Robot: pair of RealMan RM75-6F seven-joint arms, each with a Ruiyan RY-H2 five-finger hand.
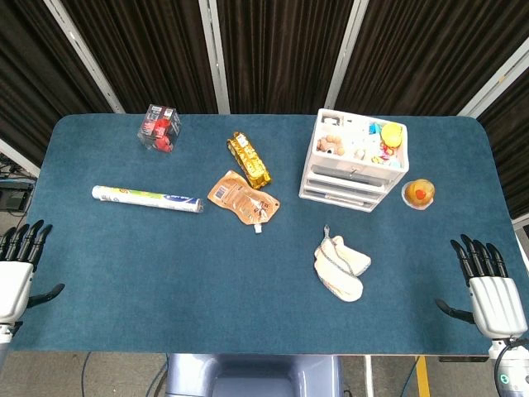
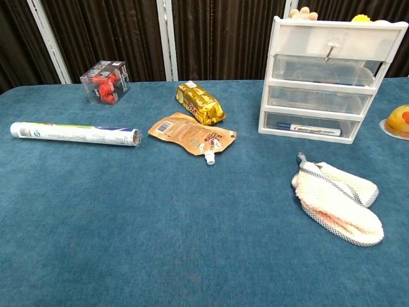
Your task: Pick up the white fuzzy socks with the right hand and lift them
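The white fuzzy socks [image 1: 340, 266] lie flat as a pair on the blue table, right of centre and in front of the drawer unit; the chest view shows the socks [image 2: 337, 203] at its right side. My right hand [image 1: 489, 285] hovers at the table's near right corner, fingers spread and holding nothing, well to the right of the socks. My left hand [image 1: 18, 269] sits at the near left edge, fingers apart and empty. Neither hand appears in the chest view.
A white three-drawer unit [image 1: 357, 161] with small toys on top stands behind the socks. An orange bun [image 1: 419, 194] sits to its right. Further left lie an orange pouch [image 1: 241, 198], a gold packet [image 1: 249, 159], a long tube [image 1: 146, 198] and a clear box [image 1: 159, 127].
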